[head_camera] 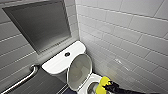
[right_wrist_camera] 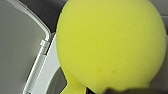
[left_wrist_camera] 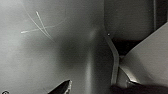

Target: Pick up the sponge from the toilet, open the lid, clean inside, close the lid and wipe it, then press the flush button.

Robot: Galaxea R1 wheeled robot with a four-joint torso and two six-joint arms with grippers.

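The white toilet (head_camera: 60, 65) stands in the corner, with a round flush button (head_camera: 67, 54) on its tank top. Its oval lid (head_camera: 80, 71) is raised and leans back against the tank, so the bowl (head_camera: 93, 87) lies uncovered. My right gripper (head_camera: 109, 88) is shut on the yellow-green sponge (head_camera: 104, 83), which it holds at the bowl's right rim. In the right wrist view the sponge (right_wrist_camera: 110, 45) looms large beside the raised lid (right_wrist_camera: 17, 45) and its hinge (right_wrist_camera: 44, 46). One dark fingertip (left_wrist_camera: 62, 88) of my open left gripper sits before a pale glossy surface.
A white-tiled wall (head_camera: 130, 37) runs close along the toilet's right side. On the left wall hang a metal grab bar (head_camera: 22, 80) and a dark framed panel (head_camera: 40, 25). Dark floor (head_camera: 47, 86) lies left of the bowl.
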